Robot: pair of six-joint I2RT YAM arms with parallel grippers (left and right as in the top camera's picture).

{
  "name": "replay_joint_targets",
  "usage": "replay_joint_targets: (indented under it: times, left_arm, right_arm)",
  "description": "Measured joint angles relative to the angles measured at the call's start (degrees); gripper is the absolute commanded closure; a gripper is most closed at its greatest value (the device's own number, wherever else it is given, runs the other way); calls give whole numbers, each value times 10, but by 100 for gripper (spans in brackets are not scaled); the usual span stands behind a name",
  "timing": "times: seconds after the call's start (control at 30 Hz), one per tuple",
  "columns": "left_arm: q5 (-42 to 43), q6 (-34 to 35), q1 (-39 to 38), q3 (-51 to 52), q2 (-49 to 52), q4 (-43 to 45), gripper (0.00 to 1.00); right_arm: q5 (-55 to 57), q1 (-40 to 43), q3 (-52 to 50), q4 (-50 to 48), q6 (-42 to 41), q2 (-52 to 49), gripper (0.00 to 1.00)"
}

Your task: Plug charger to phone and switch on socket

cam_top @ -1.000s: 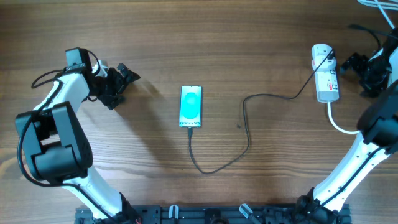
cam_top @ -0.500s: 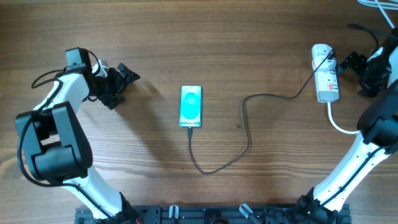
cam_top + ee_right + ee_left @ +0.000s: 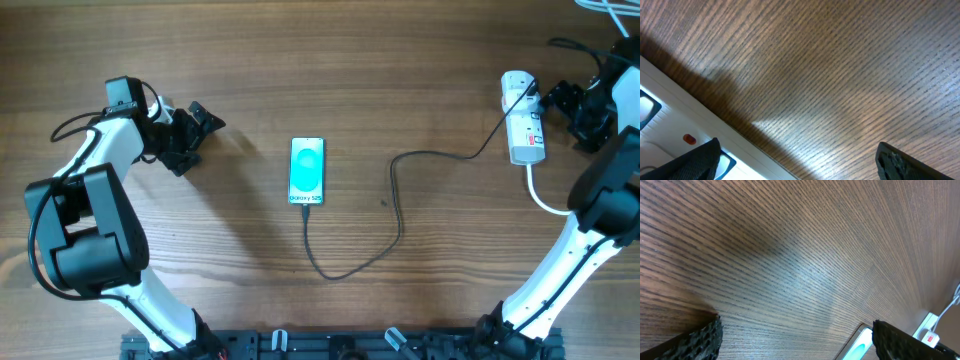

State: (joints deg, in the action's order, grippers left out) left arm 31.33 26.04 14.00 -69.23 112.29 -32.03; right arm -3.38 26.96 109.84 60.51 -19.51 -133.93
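Wooden table: right hand spread wide, empty, beside socket.

A brown wood-grain worktop fills every view — its grain runs side to side overhead, with soft shadows and a pale sheen of light.

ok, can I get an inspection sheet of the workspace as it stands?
surface: wood table, no marks seen
job's things: phone flat, screen lit; socket far right, switch state too small to tell
clutter: nothing seen
claws: left claw open, empty, left of the phone; right claw open, empty, beside the socket
cables: charger loops from socket to the phone's bottom edge; white cable leaves the socket's near end
surroundings: white wires in the top-right corner
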Motion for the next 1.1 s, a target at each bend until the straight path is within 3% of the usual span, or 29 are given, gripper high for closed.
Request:
replay_joint_targets:
  times: [0.23,0.63,1.1]
  left_arm:
    - [0,0,0,0,0,0,0]
    - [0,0,0,0,0,0,0]
    - [0,0,0,0,0,0,0]
  right_arm:
    - [-17,2,-1,36,16,5,1]
    - [13,-5,-14,-21,15,9,0]
    - [-26,-2,-22,7,31,15,0]
